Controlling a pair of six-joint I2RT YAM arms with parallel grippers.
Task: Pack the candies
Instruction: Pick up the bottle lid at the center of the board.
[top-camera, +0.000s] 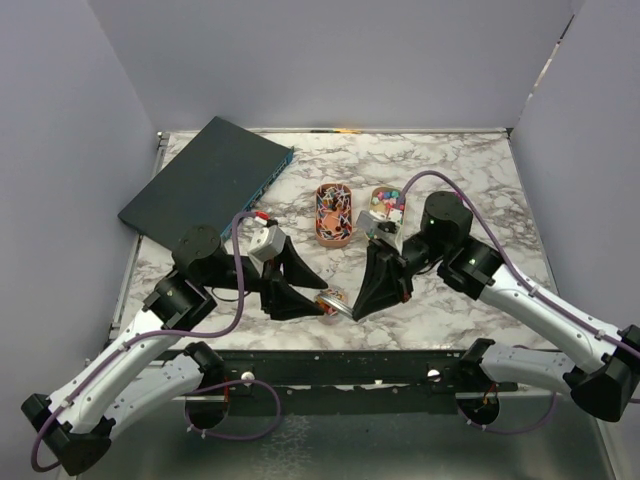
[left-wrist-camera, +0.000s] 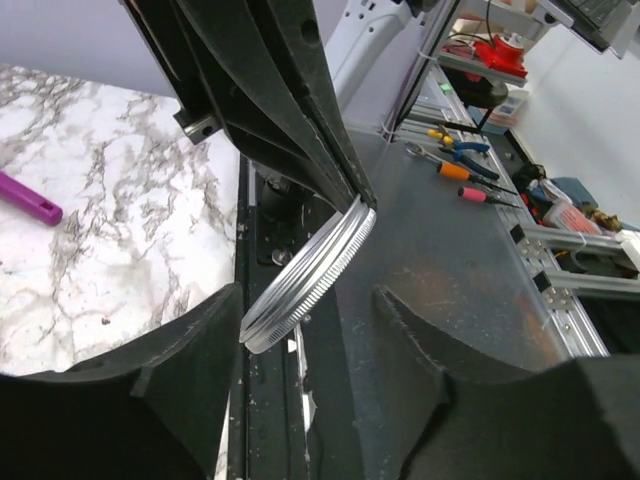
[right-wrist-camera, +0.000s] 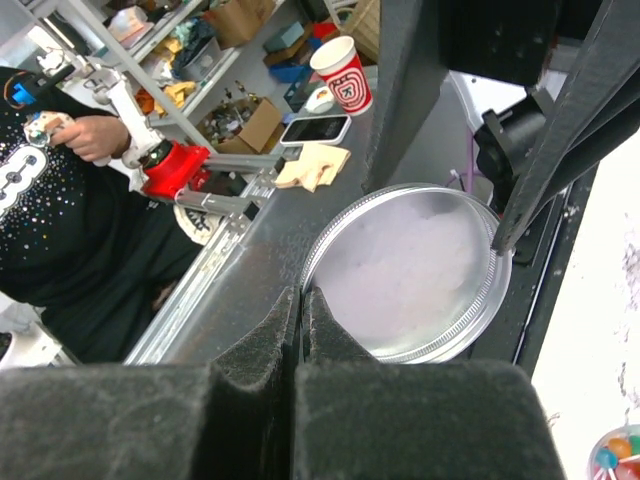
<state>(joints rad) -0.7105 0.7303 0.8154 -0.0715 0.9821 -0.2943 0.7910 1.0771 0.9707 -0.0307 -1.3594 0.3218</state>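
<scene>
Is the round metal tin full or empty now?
Not empty: the tin shows candies inside.

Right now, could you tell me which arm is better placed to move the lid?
Right, probably: the right gripper is shut on the rim of the lid, while the left gripper is open, fingers wide apart beside it.

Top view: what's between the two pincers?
A round silver lid, shown in the top view. The right pincer pinches its rim; the left pincer stands open around it.
</scene>
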